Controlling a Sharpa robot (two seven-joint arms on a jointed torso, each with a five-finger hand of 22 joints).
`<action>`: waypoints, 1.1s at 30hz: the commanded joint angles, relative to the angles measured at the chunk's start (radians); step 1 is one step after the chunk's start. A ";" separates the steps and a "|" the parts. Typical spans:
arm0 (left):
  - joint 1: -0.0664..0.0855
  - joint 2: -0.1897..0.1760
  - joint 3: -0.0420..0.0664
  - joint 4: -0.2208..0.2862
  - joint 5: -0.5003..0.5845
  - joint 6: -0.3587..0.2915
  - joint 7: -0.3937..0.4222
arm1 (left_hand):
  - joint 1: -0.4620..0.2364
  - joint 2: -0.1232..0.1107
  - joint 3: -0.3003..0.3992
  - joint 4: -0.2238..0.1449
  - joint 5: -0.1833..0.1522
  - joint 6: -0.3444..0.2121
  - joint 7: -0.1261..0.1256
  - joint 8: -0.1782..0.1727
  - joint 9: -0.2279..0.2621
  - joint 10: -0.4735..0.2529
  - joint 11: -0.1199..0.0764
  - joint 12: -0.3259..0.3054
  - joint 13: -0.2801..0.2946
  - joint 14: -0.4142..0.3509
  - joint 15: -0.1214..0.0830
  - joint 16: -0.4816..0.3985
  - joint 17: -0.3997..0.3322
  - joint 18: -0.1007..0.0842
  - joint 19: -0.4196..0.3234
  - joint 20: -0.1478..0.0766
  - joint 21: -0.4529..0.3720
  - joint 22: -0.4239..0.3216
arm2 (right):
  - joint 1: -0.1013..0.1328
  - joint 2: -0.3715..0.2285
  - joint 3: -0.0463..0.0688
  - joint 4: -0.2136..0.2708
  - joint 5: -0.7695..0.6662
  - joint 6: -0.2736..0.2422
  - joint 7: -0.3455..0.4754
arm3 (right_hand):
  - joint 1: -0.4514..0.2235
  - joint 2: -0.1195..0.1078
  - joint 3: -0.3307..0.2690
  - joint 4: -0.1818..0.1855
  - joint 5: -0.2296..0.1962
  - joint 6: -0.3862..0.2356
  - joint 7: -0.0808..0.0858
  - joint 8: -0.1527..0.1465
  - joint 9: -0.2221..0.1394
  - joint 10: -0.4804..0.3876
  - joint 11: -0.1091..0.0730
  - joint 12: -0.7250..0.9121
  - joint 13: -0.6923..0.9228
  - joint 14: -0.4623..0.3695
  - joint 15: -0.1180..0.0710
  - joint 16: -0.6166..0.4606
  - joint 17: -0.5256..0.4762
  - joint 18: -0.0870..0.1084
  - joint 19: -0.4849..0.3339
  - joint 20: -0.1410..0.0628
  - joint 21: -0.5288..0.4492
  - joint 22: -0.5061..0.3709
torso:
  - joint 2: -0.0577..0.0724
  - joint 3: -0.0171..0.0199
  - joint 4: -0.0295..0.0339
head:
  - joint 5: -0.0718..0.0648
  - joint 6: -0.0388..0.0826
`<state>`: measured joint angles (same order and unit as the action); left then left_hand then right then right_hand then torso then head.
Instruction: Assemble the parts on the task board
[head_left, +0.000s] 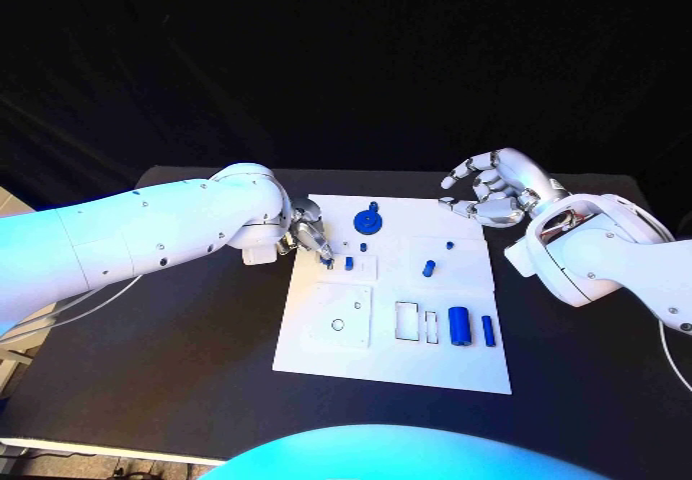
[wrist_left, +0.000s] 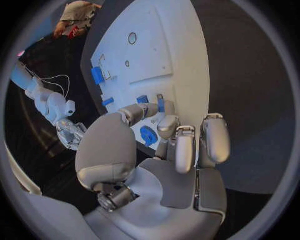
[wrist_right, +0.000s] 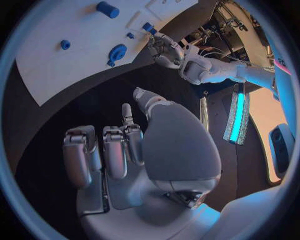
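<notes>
The white task board lies in the middle of the black table. On it I see a round blue part, a large blue cylinder, a smaller one and several little blue pieces. My left hand reaches over the board's left edge, its fingertips drawn together right beside a small blue peg. In the left wrist view the fingertips sit by that peg; I cannot tell whether they pinch it. My right hand hovers above the far right corner, fingers apart and holding nothing.
Raised square plates and rectangular slots mark the board's near half, with a ring-shaped hole at the near left. Black table surrounds the board. A cable trails off the left side.
</notes>
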<state>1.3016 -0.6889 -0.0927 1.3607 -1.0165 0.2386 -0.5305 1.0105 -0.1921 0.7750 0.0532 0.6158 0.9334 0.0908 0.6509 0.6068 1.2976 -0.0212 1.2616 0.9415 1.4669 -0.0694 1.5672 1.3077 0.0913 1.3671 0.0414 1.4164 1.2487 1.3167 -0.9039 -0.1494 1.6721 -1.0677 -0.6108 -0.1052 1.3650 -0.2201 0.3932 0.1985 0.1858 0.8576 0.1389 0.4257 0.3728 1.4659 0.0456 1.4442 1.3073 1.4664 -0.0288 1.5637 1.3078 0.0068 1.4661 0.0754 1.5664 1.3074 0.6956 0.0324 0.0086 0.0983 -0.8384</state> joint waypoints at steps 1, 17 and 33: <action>-0.003 0.003 -0.001 0.006 -0.019 0.009 -0.003 | -0.002 0.011 0.183 -0.189 0.004 0.041 -0.035 0.007 0.001 0.006 0.001 0.002 -0.002 0.104 -0.005 0.004 0.263 -0.015 0.002 -0.003 0.005 0.001 | -0.001 0.001 0.000 0.001 -0.005 0.005 0.009 | 0.009 0.003 0.002 0.002 0.005 -0.007 0.000 0.007 0.001 0.028 0.009 0.002 0.181 0.101 0.006 0.000 0.250 -0.007 0.105 0.005 0.004 0.263 | 0.000 0.0001 -0.0001 | 0.004 -0.001; -0.006 0.002 -0.001 0.019 -0.024 0.015 -0.004 | -0.003 0.011 0.182 -0.190 0.004 0.042 -0.035 0.008 0.001 0.007 0.001 0.002 -0.002 0.104 -0.005 0.004 0.263 -0.016 0.002 -0.003 0.006 0.002 | -0.002 0.002 0.000 -0.001 -0.006 0.008 0.007 | 0.011 0.003 0.002 0.003 0.009 -0.008 0.001 0.007 0.001 0.028 0.010 0.002 0.181 0.101 0.006 -0.001 0.250 -0.007 0.104 0.005 0.003 0.263 | 0.001 0.0003 -0.0004 | -0.001 -0.005; -0.007 0.002 0.000 0.005 -0.030 0.058 -0.012 | -0.005 0.012 0.183 -0.192 0.007 0.043 -0.036 0.009 0.001 0.011 0.000 0.006 0.006 0.104 -0.006 0.004 0.263 -0.016 0.003 -0.004 0.007 0.004 | -0.003 0.002 0.000 -0.003 -0.006 0.009 0.007 | 0.011 0.003 0.002 0.003 0.009 -0.008 0.001 0.007 0.001 0.028 0.010 0.002 0.181 0.101 0.006 -0.001 0.250 -0.007 0.104 0.005 0.003 0.263 | 0.000 0.0011 -0.0003 | 0.001 -0.007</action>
<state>1.2962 -0.6871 -0.0920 1.3690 -1.0368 0.2581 -0.5335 1.0066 -0.1882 0.7737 0.0520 0.6164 0.9333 0.0907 0.6528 0.6058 1.3031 -0.0196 1.2628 0.9472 1.4668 -0.0692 1.5672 1.3075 0.0913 1.3670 0.0414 1.4163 1.2515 1.3139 -0.9023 -0.1494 1.6694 -1.0680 -0.6105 -0.1054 1.3689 -0.2161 0.3932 0.1985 0.1918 0.8577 0.1389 0.4296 0.3725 1.4688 0.0486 1.4442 1.3081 1.4664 -0.0288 1.5638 1.3074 0.0068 1.4661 0.0754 1.5664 1.3079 0.6957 0.0335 0.0084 0.0990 -0.8457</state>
